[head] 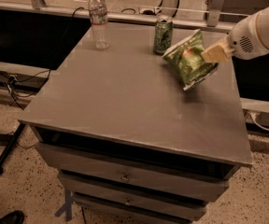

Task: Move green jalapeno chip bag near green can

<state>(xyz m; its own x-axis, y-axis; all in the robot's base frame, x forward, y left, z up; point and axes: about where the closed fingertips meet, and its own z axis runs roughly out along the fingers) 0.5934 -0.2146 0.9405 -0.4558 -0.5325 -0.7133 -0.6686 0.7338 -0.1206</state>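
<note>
Your gripper (215, 53) is at the right side of the grey cabinet top (120, 97), toward the back, on the end of the white arm (259, 31) that reaches in from the right edge of the view. Its tan fingers are clamped on the right edge of the green jalapeno chip bag (187, 59), so the pincer is holding the bag rather than standing wide.

The bag hangs tilted, its upper corner pointing up and back and its lower corner pointing down at the surface. It looks to be lifted off the top (a soft shadow lies on the grey beneath it).

The green can (163, 34) stands upright just left of the bag, near the back edge of the top. The bag's left edge comes close to the can; you cannot tell from here whether the two touch.

Further left along the back, well apart from the can, a clear water bottle (99, 21) with a white cap stands upright.

Below the top, the cabinet's drawers (125, 177) face you, closed.
</note>
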